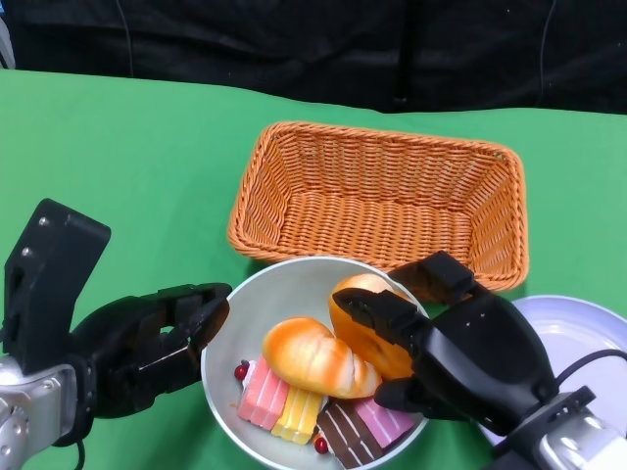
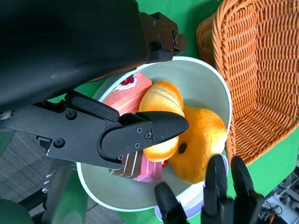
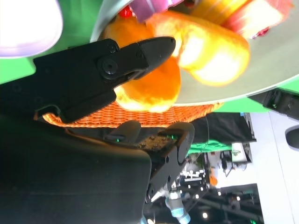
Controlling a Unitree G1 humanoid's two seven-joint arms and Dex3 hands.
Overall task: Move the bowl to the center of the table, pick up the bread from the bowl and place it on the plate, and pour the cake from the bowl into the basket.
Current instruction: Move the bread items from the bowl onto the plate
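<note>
Bowl (image 1: 223, 338), pale grey-white, sits on the green table (image 1: 127, 157) directly in front of the wicker basket (image 1: 382, 201), its far rim at the basket's near wall; whether they touch cannot be told.

Left of the bowl, the left hand (image 1: 162, 343) hovers open beside the bowl's left rim.

Inside the bowl, toward its left and near side, lie cake slices: a pink one (image 1: 263, 394), a yellow one (image 1: 297, 413) beside it, a chocolate one and a second pink one (image 1: 353, 429), with small red berries (image 1: 241, 371) among them. An elongated bread roll (image 1: 313, 357) rests on top of the cakes. Just right of it is a rounder orange bread roll (image 1: 367, 333).

At the bowl's right side, the right hand (image 1: 446, 338) is open around the round roll, its fingers over the roll's top and far side.

Right of the bowl, partly hidden behind the right hand, lies a pale plate (image 1: 578, 338).
</note>
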